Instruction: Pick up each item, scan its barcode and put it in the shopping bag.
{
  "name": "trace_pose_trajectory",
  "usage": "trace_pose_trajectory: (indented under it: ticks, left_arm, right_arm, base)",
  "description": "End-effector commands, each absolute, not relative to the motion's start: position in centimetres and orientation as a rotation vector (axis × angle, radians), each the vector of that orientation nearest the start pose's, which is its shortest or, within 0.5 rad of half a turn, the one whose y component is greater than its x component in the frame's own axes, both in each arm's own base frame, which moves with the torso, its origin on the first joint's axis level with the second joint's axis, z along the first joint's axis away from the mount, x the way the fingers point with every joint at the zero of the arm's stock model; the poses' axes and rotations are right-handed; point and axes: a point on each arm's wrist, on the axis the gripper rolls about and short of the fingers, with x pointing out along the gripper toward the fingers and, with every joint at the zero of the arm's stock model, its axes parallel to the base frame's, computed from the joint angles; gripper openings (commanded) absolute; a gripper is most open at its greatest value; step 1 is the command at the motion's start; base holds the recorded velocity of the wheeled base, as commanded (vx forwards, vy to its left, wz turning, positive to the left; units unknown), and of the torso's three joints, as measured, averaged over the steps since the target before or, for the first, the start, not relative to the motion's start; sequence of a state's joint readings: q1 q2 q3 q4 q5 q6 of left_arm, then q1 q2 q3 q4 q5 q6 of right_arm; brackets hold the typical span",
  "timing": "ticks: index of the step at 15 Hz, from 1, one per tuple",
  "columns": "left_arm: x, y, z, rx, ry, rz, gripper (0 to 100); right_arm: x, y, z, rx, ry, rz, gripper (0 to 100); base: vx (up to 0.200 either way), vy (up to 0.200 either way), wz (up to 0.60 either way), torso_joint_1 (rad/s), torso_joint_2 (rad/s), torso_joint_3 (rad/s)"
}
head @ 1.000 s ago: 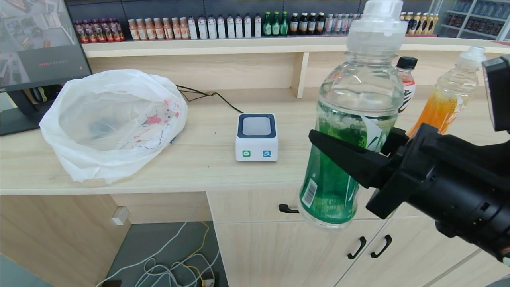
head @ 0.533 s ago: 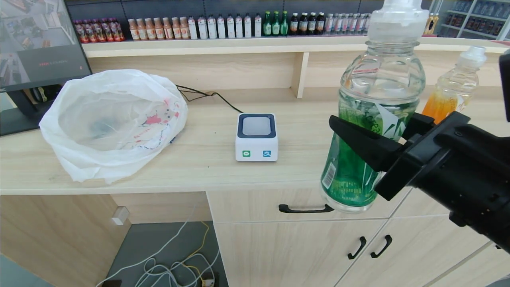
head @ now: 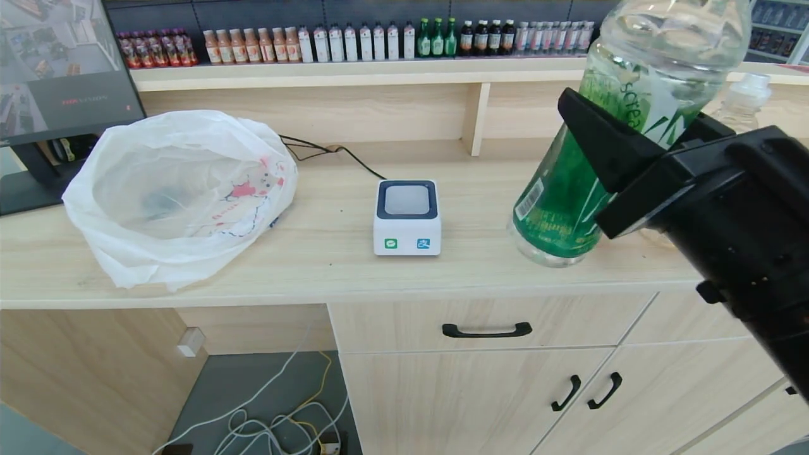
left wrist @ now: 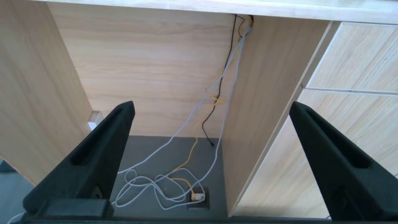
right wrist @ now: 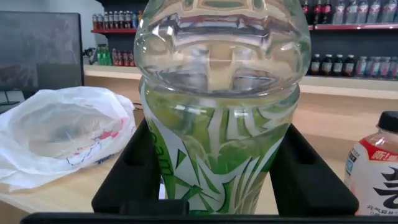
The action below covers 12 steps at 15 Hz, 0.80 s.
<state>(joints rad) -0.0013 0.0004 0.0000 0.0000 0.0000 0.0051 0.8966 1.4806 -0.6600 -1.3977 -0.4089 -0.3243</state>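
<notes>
My right gripper [head: 632, 117] is shut on a clear bottle with a green label [head: 588, 158], held tilted with its top leaning right, to the right of the scanner. The barcode [head: 528, 199] on the bottle's lower side faces left. The white scanner [head: 407, 217], with a dark-framed window on top, stands mid-counter. The white plastic shopping bag [head: 180, 189] lies open at the counter's left. In the right wrist view the bottle [right wrist: 224, 124] sits between the black fingers [right wrist: 130, 174], with the bag [right wrist: 62, 137] beyond. My left gripper [left wrist: 211, 155] hangs open below the counter.
A bottle of orange drink [head: 746, 95] stands behind the held bottle, and a black-capped bottle with a white label [right wrist: 379, 168] is nearby. A monitor [head: 57, 76] stands at the far left. Cables [left wrist: 180, 180] lie on the floor under the counter.
My right gripper has raised the green bottle up and to the right and tilted it. Its base has gone from in front of the drawers to level with the counter top.
</notes>
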Motion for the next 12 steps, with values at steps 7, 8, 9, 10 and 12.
trace_pose_trajectory:
  ticks: [7, 8, 9, 10, 12]
  left_arm:
    - [-2.28, 0.0, 7.55, 0.002, 0.0, 0.0, 100]
    - [-2.28, 0.0, 7.55, 0.002, 0.0, -0.002, 100]
    - [-2.28, 0.0, 7.55, 0.002, 0.0, -0.002, 100]
    - [-2.28, 0.0, 7.55, 0.002, 0.0, -0.002, 100]
    - [-2.28, 0.0, 7.55, -0.005, 0.0, -0.002, 100]
  right_arm:
    - [16.11, 18.76, 26.25, 0.014, -0.484, 0.387, 0]
    - [16.14, 18.79, 26.21, 0.016, -0.482, 0.388, 0]
    - [16.16, 18.76, 26.14, 0.02, -0.478, 0.388, 0]
    - [16.17, 18.78, 25.98, 0.02, -0.473, 0.39, 0]
    - [16.15, 18.8, 26.24, 0.031, -0.479, 0.392, 0]
  base:
    - [0.0, 0.029, 0.0, 0.0, 0.0, 0.001]
    - [0.0, 0.2, 0.0, 0.002, 0.0, 0.002]
    - [0.0, 0.2, 0.0, 0.007, 0.0, 0.002]
    - [0.0, 0.2, 0.0, 0.002, 0.0, 0.007]
    - [0.0, 0.2, 0.0, -0.007, 0.0, 0.005]
